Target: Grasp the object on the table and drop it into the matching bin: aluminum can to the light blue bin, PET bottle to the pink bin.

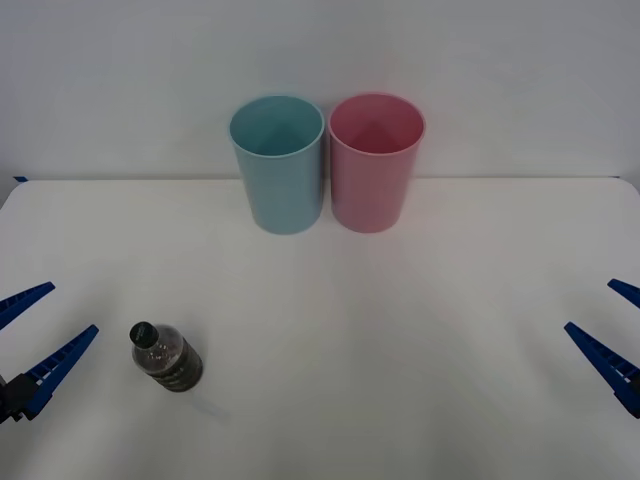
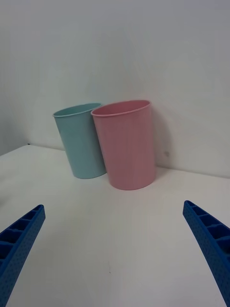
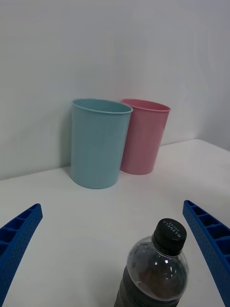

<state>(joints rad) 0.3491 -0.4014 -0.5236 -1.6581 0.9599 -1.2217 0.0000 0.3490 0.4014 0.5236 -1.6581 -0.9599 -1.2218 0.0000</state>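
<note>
A: What is seen around the bottle, largest thing first?

B: A white table [image 1: 420, 330] is spread under everything. Past the bottle, by the back wall, two bins are stood upright side by side and nearly touching: the blue bin [image 1: 278, 165] is set on the bottle's side, the pink bin [image 1: 375, 162] beyond it toward the robot's right.

A: How are the arms posed?

B: The left gripper [image 1: 35, 328] is held well above the table just to the left of the bottle, pointed forward, its blue ribbed fingers [image 1: 60, 362] spread wide with nothing between them. The right gripper [image 1: 612, 325] is kept well apart from the bottle at the table's right edge, likewise spread wide and empty.

A: And the bottle itself?

B: The bottle [image 1: 166, 358] is stood upright on the table, black cap [image 3: 169, 232] on top, dark in its lower body. In the left wrist view it is framed just ahead of the open fingers, nearer the one on the bottle's right, and is touched by neither.
</note>
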